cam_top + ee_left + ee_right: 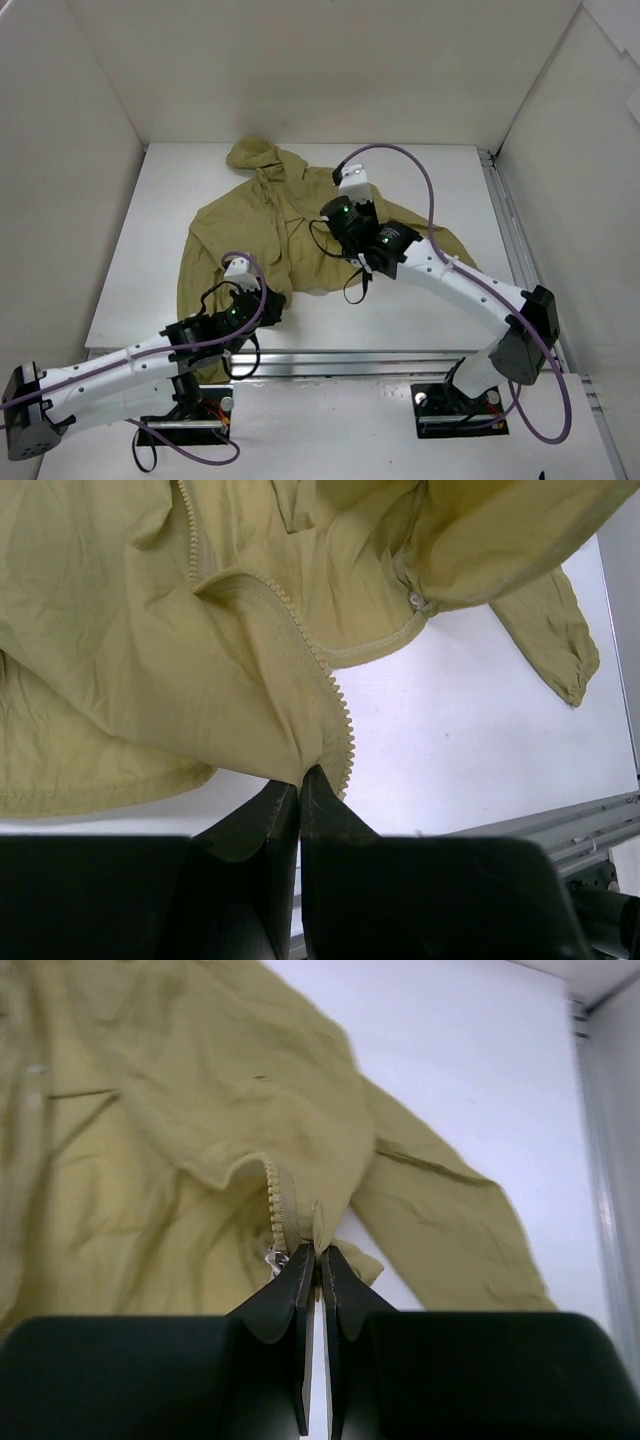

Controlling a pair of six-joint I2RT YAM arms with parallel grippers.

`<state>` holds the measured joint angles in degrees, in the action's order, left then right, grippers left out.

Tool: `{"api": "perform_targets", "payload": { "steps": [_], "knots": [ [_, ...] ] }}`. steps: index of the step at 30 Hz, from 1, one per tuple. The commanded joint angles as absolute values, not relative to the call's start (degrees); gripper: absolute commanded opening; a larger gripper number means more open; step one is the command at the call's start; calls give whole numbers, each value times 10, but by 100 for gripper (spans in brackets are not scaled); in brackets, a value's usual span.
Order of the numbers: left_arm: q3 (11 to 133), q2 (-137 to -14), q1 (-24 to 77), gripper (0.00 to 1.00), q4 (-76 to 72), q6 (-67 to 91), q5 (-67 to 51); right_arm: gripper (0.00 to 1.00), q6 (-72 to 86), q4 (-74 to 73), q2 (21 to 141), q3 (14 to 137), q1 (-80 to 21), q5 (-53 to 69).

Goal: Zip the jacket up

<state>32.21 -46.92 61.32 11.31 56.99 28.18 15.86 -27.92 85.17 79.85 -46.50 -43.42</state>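
Note:
The olive-khaki jacket [270, 225] lies spread on the white table, hood at the far end, front open. My left gripper [272, 300] is at the near hem. In the left wrist view it [300, 776] is shut on the jacket's [150, 630] front edge, right beside a row of zipper teeth [340, 715]. My right gripper [336, 222] is over the jacket's right half. In the right wrist view it [318, 1250] is shut on the other front edge of the jacket [150, 1130], at the bottom of its zipper teeth [277, 1205]. A small metal zipper part [272, 1257] hangs just left of the fingers.
The right sleeve [450, 245] stretches toward the table's right side. Metal rails run along the right edge [505, 215] and the near edge [350, 362]. White walls enclose the table on three sides. A black cable [355, 285] loops under the right arm.

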Motion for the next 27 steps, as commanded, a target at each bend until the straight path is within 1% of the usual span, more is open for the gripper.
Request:
{"api": "perform_targets", "payload": {
  "steps": [1,2,3,5,6,8,9,10,12,19,23,27],
  "knots": [
    [360,-473,609,0,100,555,294,0,216,-327,865,830,-441,-577],
    [359,-475,609,0,98,555,295,0,228,-368,878,850,-444,-583],
    [356,-477,609,0,91,555,297,0,224,-371,890,866,-469,-577],
    [355,-482,609,0,82,550,301,0,205,-350,900,885,-497,-511],
    [359,-488,609,0,79,542,301,0,205,-282,861,840,-494,-438],
    [365,-493,609,0,73,534,301,0,199,-187,796,761,-476,-346],
    [369,-495,609,0,71,529,301,0,201,-139,762,683,-459,-305],
    [369,-493,609,0,68,520,304,0,205,-74,706,650,-450,-244],
    [365,-486,609,0,48,510,307,0,207,-50,671,607,-433,-212],
    [359,-464,604,0,-31,434,306,0,207,-3,574,535,-426,-135],
    [345,-447,604,0,-117,362,301,0,216,35,547,491,-425,-94],
    [339,-447,604,0,-184,295,296,0,215,46,541,476,-425,-56]
  ]
}}
